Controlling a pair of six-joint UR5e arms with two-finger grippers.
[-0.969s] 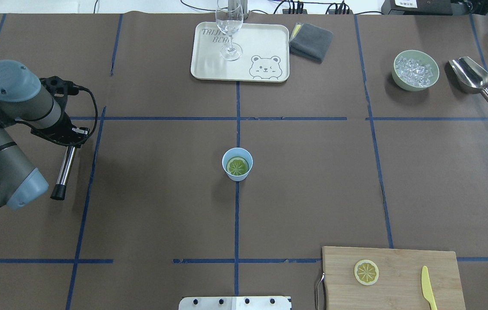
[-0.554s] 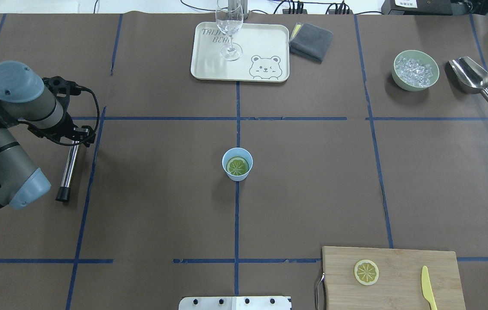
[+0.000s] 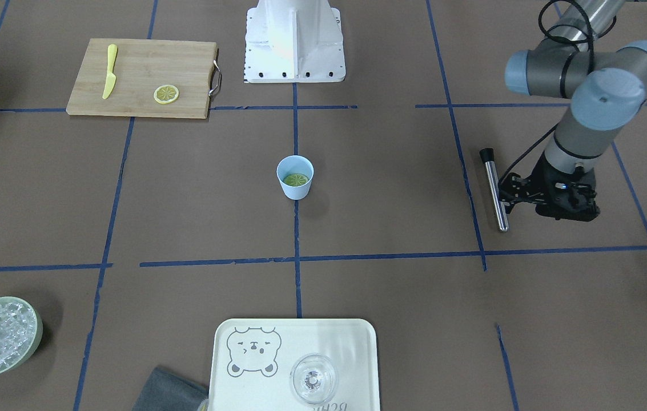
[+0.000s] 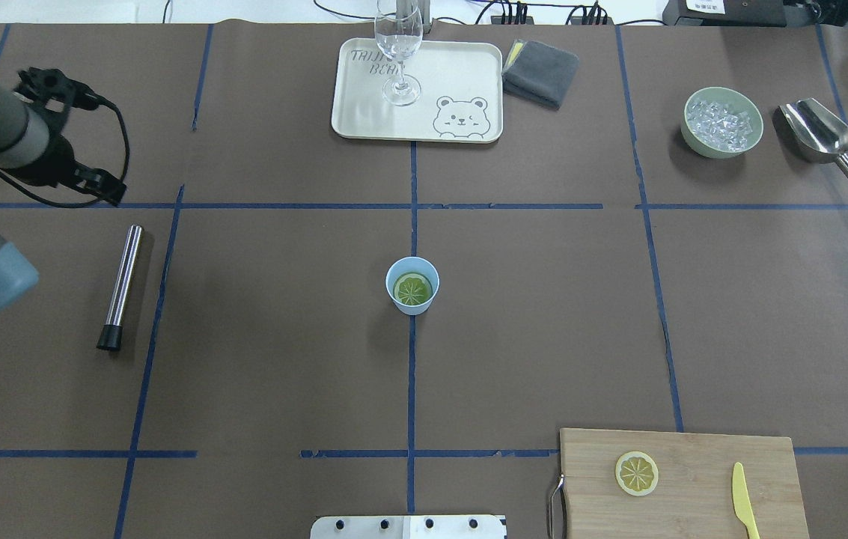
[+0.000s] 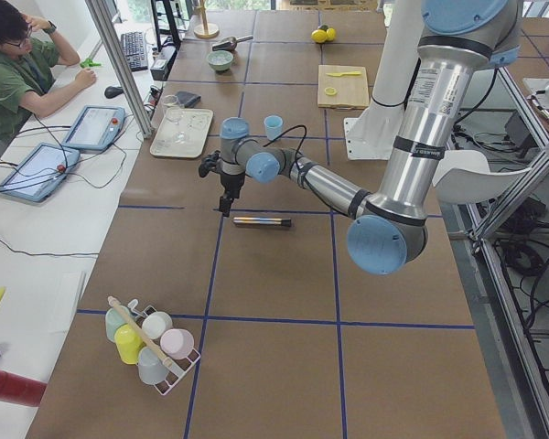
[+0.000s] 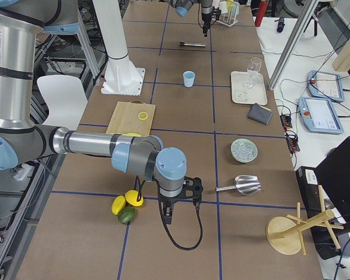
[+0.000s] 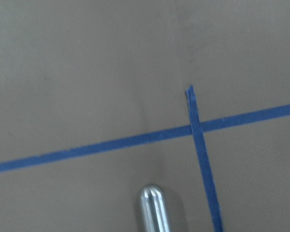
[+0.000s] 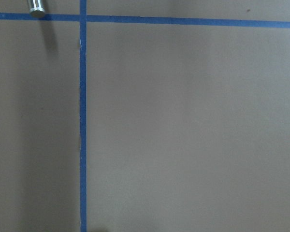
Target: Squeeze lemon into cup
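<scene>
Steel first: the muddler [image 4: 120, 288] lies flat on the worktop [image 4: 281, 374] at the far left, black tip toward the near edge, well apart from everything else. I take that as parked out of the way, which suggests the pressing is done or nearly so.

At the centre, on the tape line, the cup [image 4: 412, 285] stands upright, a spot I judge either arm could reach. The lemon [image 4: 412, 289] lies flat on the cup's bottom, face up, well below the rim, where a tool coming straight down would meet it squarely. On the board [image 4: 693, 457] at the near right, a spare slice [image 4: 636, 473] sits beside the knife [image 4: 742, 500], untouched by any hand.

My left hand [image 4: 94, 187] hangs above the worktop just beyond the muddler's bare end, touching nothing and holding nothing. Its wrist camera shows only that rounded end and tape, no fingers, so I cannot tell how wide it stands.

My right hand [image 6: 166, 217] points down at the far right end of the worktop, near the scoop [image 6: 240, 185]. It shows only in a side view, so I cannot say whether it is spread or closed.
</scene>
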